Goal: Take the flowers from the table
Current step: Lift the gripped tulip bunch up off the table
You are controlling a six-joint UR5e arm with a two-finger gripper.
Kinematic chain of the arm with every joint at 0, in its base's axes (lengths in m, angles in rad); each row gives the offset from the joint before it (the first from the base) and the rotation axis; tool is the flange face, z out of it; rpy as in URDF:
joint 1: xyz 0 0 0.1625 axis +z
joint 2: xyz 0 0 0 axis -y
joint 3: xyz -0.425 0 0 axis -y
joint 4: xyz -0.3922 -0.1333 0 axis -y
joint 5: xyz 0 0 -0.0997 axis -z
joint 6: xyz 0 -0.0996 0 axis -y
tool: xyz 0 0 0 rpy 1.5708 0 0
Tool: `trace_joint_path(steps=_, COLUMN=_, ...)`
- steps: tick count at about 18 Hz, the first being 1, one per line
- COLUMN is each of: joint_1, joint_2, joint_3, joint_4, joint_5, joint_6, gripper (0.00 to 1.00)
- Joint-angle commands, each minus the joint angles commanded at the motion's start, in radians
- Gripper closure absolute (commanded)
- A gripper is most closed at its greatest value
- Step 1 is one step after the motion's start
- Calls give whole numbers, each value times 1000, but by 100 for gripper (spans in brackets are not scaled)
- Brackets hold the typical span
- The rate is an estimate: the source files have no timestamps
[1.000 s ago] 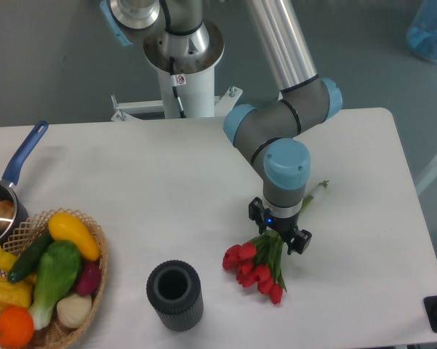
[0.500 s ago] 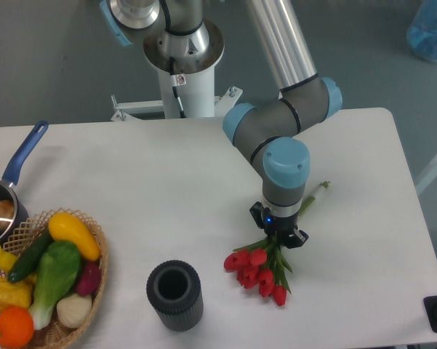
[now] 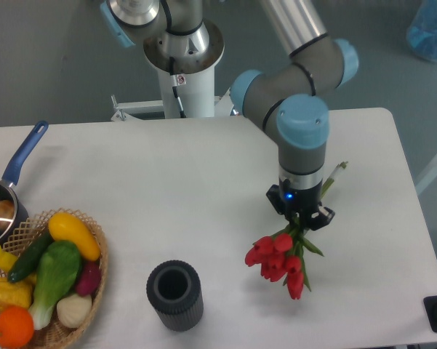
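Observation:
The flowers point(image 3: 280, 259), a small bunch of red tulips with green leaves, hang from my gripper point(image 3: 302, 217) above the right half of the white table point(image 3: 167, 189). The red heads point down and toward the front. The pale green stems point(image 3: 337, 174) stick out behind the wrist, up and to the right. My gripper is shut on the bunch where leaves meet stems. The flowers' shadow lies on the table below them, so they are off the surface.
A dark ribbed cylinder cup point(image 3: 174, 294) stands upright at the front, left of the flowers. A wicker basket point(image 3: 100, 269) of toy vegetables and fruit sits at the front left. A blue-handled pan point(image 3: 14, 169) is at the left edge.
My gripper closed on the bunch, then rose and moved right with it. The flowers have left the table and now hang from the gripper.

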Motion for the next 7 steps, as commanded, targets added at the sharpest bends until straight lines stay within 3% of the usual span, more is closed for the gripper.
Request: trace_joint_path(steps=7, joint_1=-6, joint_2=52, joint_3=40, joint_4=-11, joint_5=-8, joint_6=5, gripper=100)
